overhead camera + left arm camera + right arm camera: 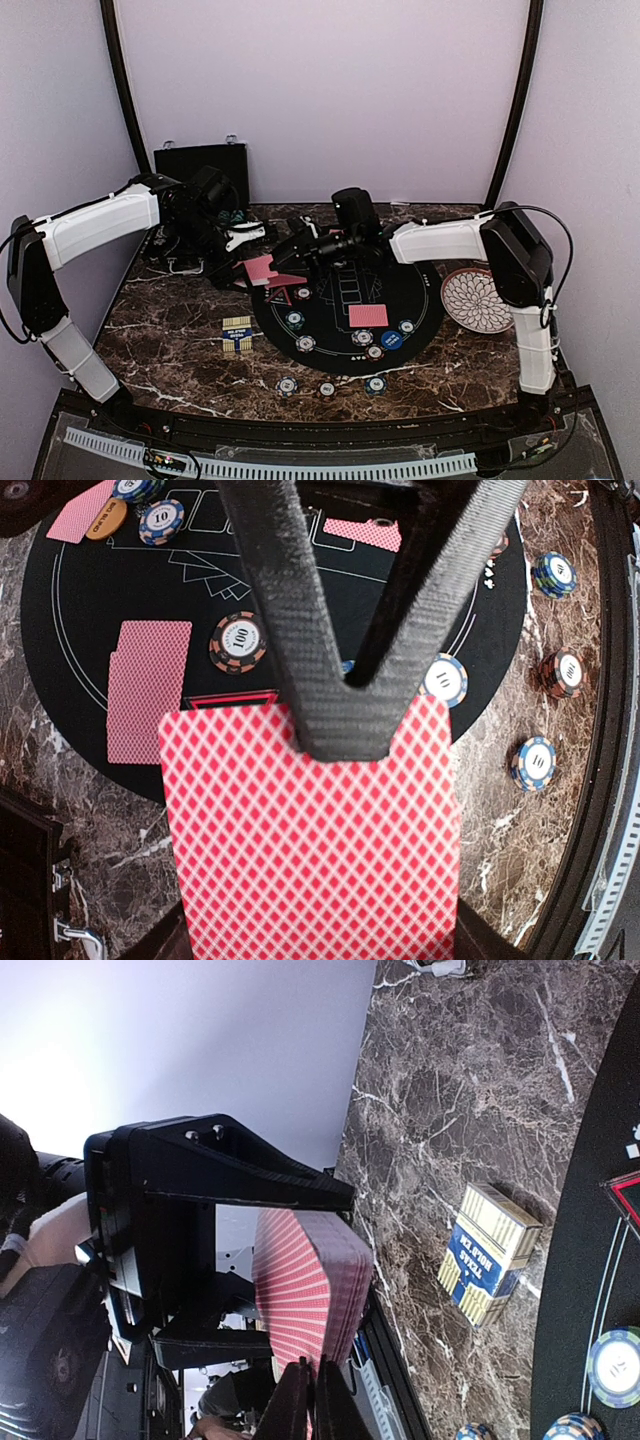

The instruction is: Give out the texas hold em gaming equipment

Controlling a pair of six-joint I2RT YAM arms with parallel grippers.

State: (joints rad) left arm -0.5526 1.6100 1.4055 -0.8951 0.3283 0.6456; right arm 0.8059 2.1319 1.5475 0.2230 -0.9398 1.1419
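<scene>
Two grippers meet on one thing: the deck of red-backed cards (310,860), held in the air over the left rim of the black mat (410,290); the left gripper (345,730) is clenched on one end, its fingers held wide apart, with the deck jutting past the tips; the right gripper (308,1400), reaching across from the mat side, has its jaws pinched together on the deck's free edge, though I cannot tell how many cards they caught; so the deck lies straight ahead of the right fingers, touching them; to my eye, a peeled card should be drawn back rightward, toward the dealt cards (368,316) among the chips (295,320).
</scene>
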